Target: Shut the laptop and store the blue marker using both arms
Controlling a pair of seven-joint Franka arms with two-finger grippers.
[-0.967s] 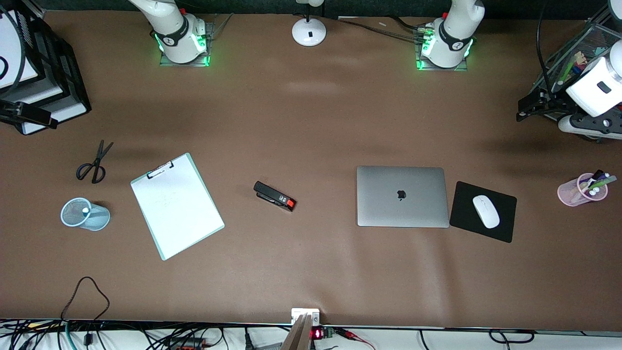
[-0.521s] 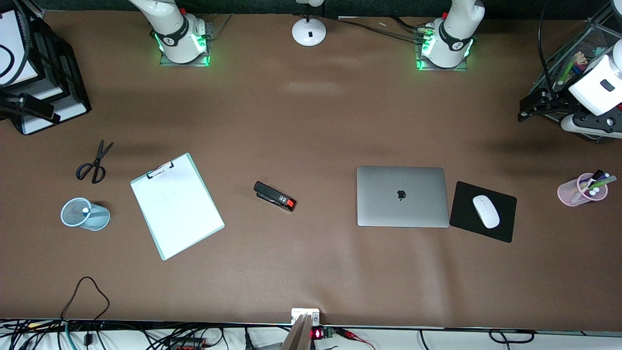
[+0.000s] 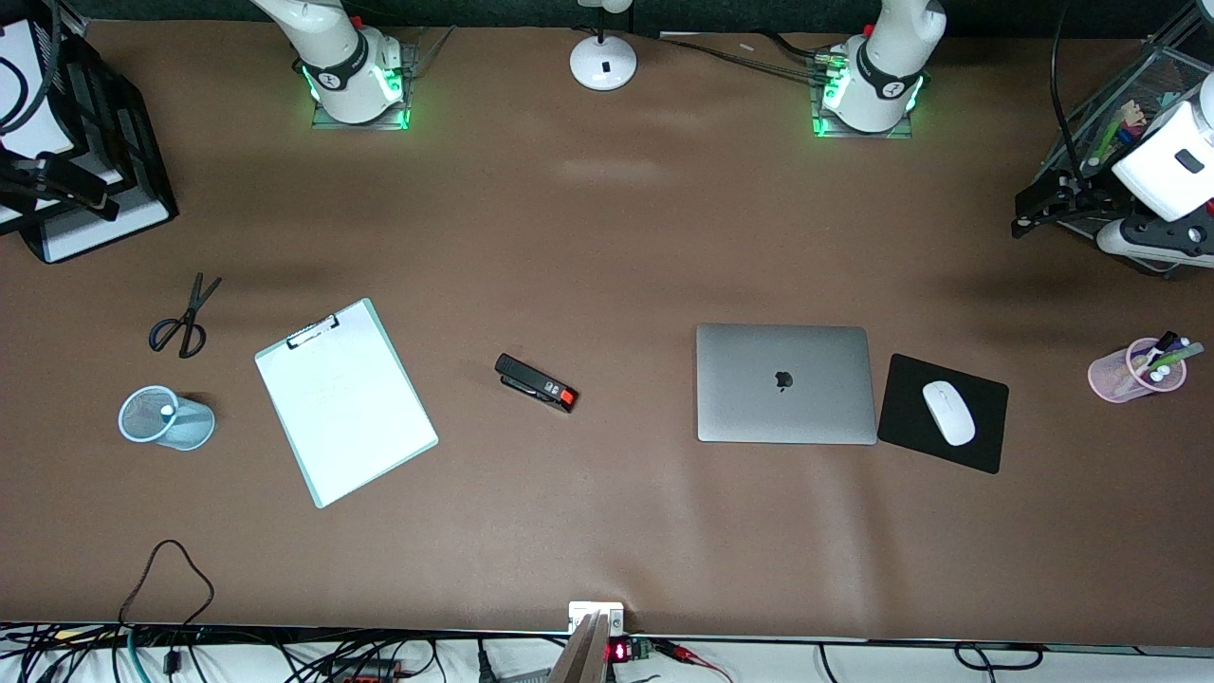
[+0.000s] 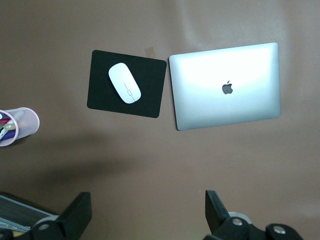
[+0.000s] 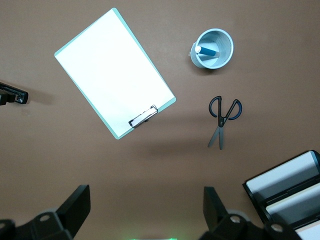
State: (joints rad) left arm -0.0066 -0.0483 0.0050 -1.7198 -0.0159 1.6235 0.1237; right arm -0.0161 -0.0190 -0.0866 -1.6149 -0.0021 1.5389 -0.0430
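- Both our pincers hang wide apart and empty: left pincer [image 4: 145, 217] over bare bench [image 3: 607, 237] near the wire tray [image 3: 1138, 85] at its arm's end, right pincer [image 5: 145, 217] over the stacked black trays [image 3: 85, 142] at its own end.
- We see the laptop [image 3: 785, 383] lying closed, lid up, just beside the black mouse pad [image 3: 915, 427].
- We find the blue marker [image 5: 209, 50] inside the pale blue mesh cup [image 3: 166, 418], near the scissors [image 3: 183, 318] and clipboard [image 3: 344, 400].

Robotics laboratory staged as an office desk: two arm bases lit green [image 3: 358, 90] bolted to a brown table [image 3: 607, 237], bundled cables [image 3: 285, 659] along its edge, with laptop [image 3: 785, 383], clipboard [image 3: 345, 401], stapler [image 3: 536, 382] and scissors [image 3: 183, 318].
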